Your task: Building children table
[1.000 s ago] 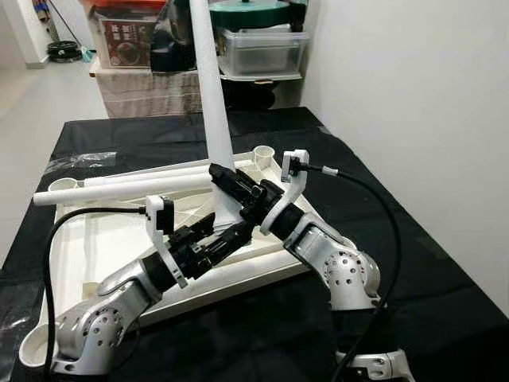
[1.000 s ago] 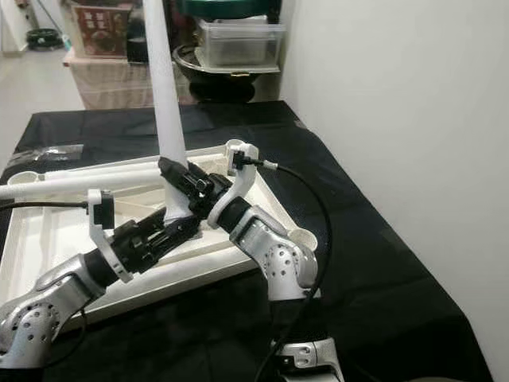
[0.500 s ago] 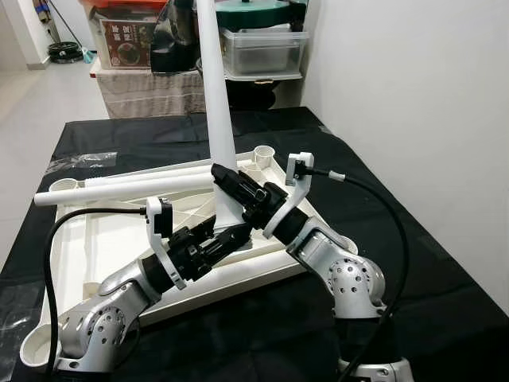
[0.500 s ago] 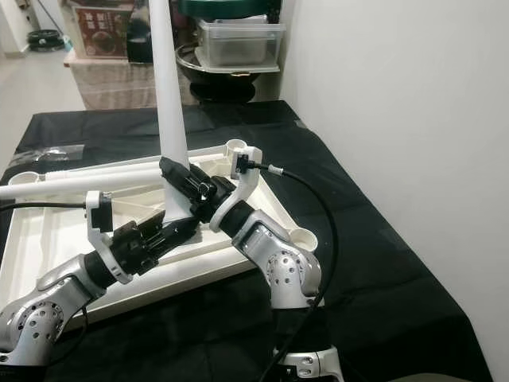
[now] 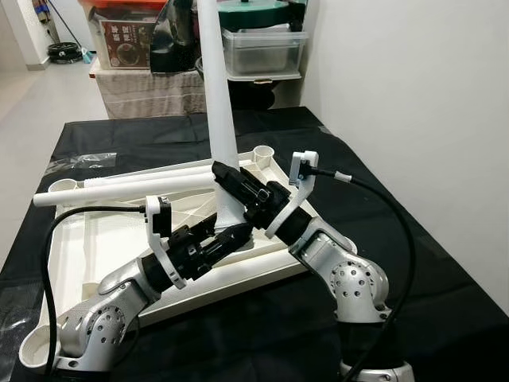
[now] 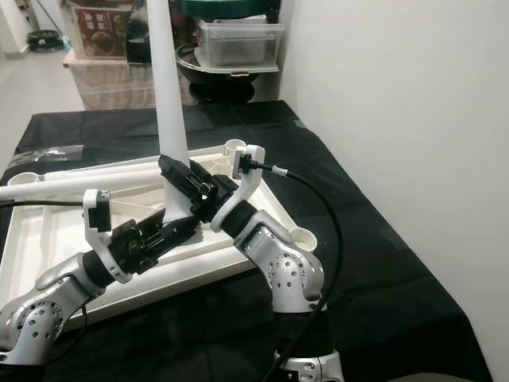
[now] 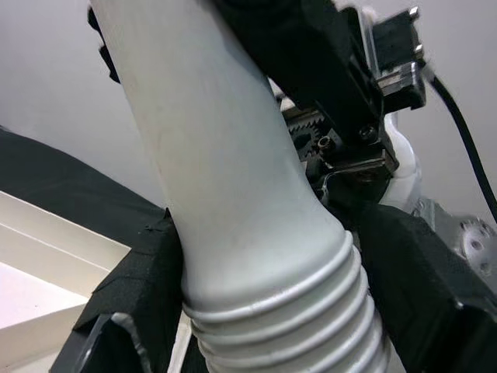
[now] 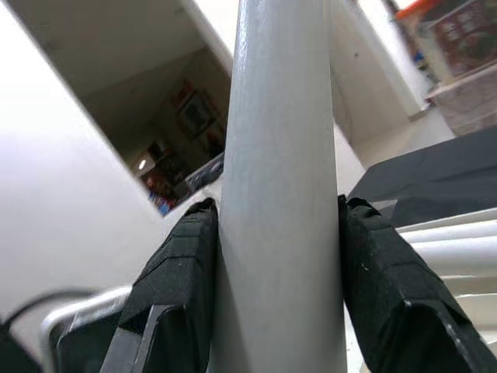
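Left eye view shows a white tabletop (image 5: 103, 239) lying upside down on a counter (image 5: 429, 263) draped in black cloth, with a round socket at each corner. A white leg (image 5: 219, 103) is held nearly upright over the tabletop, its foot in the air above the middle of the panel, and both arms meet at its lower end. The right pincer (image 5: 225, 177) reaches in from the right and clamps the leg a little above its base; the right wrist view has the leg (image 8: 283, 186) running straight up between two padded fingers (image 8: 175, 280) that press on it from either side. The left pincer (image 5: 231, 235) comes from the lower left and grips the same leg just below the right one. In the left wrist view the ribbed bottom end of the leg (image 7: 248, 225) sits between the black pads, which touch it on both sides, with the other pincer's body close behind.

A second leg (image 5: 119, 189) lies flat across the far part of the tabletop, well apart from both pincers. Behind the counter stand a clear storage box (image 5: 262, 49) and a printed carton (image 5: 127, 38).
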Robot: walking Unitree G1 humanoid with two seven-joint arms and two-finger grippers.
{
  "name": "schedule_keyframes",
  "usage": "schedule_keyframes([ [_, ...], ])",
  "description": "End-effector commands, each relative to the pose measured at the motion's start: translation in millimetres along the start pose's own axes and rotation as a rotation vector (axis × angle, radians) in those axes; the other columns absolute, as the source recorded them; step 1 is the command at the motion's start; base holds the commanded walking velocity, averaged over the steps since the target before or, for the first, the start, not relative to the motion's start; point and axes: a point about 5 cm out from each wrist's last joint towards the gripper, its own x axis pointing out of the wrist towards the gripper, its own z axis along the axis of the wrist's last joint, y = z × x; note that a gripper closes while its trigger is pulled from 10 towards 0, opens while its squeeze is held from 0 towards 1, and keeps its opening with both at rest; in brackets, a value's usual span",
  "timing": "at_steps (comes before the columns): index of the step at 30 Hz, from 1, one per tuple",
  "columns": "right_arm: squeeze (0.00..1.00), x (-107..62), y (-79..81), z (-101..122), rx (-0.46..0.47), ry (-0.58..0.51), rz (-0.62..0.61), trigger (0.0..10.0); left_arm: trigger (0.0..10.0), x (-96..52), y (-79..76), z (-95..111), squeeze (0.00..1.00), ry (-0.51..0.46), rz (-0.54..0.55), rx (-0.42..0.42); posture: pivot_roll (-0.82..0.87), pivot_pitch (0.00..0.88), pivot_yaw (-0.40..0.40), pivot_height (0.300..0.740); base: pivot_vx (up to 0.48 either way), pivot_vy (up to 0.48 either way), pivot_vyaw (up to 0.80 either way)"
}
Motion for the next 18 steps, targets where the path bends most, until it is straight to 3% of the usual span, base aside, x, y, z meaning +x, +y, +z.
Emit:
schedule_keyframes([
  [1, 0.00, 15.2, 28.5, 4, -0.061, -0.023, 0.151, 0.0, 10.0, 5.6, -5.9, -29, 0.00, 0.160, -0.011, -0.038, 0.00, 0.000, -0.040, 0.740, 0.000, 0.000, 0.00],
  [4, 0.00, 14.2, 32.5, 0, -0.095, 0.008, 0.184, 0.0, 10.0, 2.6, -5.3, -35, 0.00, 0.210, -0.002, 0.017, 0.00, 0.000, -0.040, 0.740, 0.000, 0.000, 0.00],
  [9, 0.00, 14.2, 38.3, -4, -0.125, 0.034, 0.213, 0.0, 10.0, -3.2, -5.4, -37, 0.00, 0.253, -0.012, 0.029, 0.01, 0.000, -0.040, 0.740, 0.000, 0.000, 0.00],
  [17, 0.00, 17.0, 38.5, -6, -0.128, 0.032, 0.215, 0.0, 10.0, -3.4, -0.2, -35, 0.00, 0.248, 0.007, 0.053, 0.01, 0.000, -0.037, 0.740, 0.000, 0.000, 0.00],
  [18, 0.00, 18.5, 38.7, -4, -0.137, 0.028, 0.218, 0.0, 0.0, -2.8, -4.2, -37, 0.00, 0.249, -0.023, 0.037, 0.01, 0.000, -0.036, 0.740, 0.000, 0.000, 0.00],
])
